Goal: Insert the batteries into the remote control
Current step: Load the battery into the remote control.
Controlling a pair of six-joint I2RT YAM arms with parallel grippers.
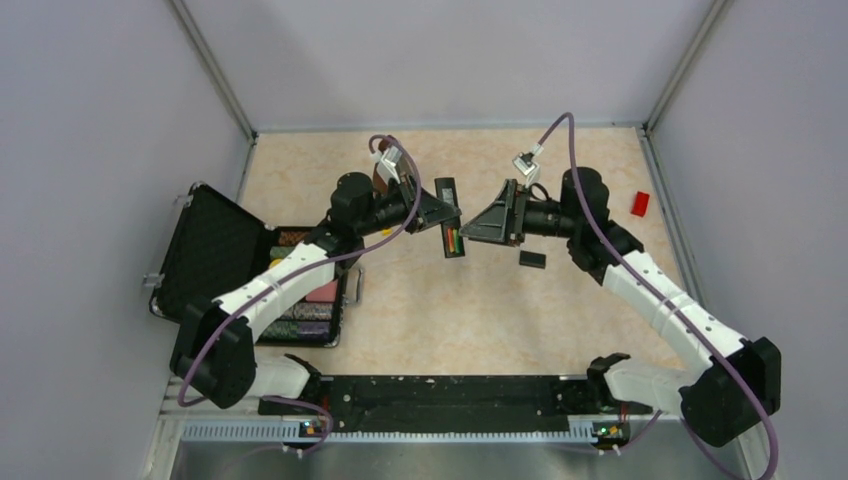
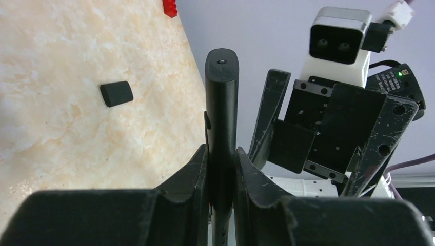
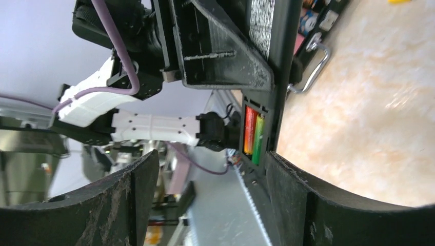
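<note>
My left gripper (image 1: 441,212) is shut on the remote control (image 1: 447,191), a slim black bar held above the table. In the left wrist view (image 2: 221,154) the jaws clamp the remote (image 2: 221,97) edge-on. Its back compartment is open, and the green and red batteries (image 1: 453,240) lie inside it. They also show in the right wrist view (image 3: 254,130). My right gripper (image 1: 476,228) is open and empty, just right of the remote, facing the compartment. Its fingers (image 3: 128,205) stand wide apart in its own view.
A small black battery cover (image 1: 532,259) lies on the table below my right gripper and shows in the left wrist view (image 2: 116,94). A red block (image 1: 640,203) lies at the far right. An open black case (image 1: 215,250) with several items stands on the left.
</note>
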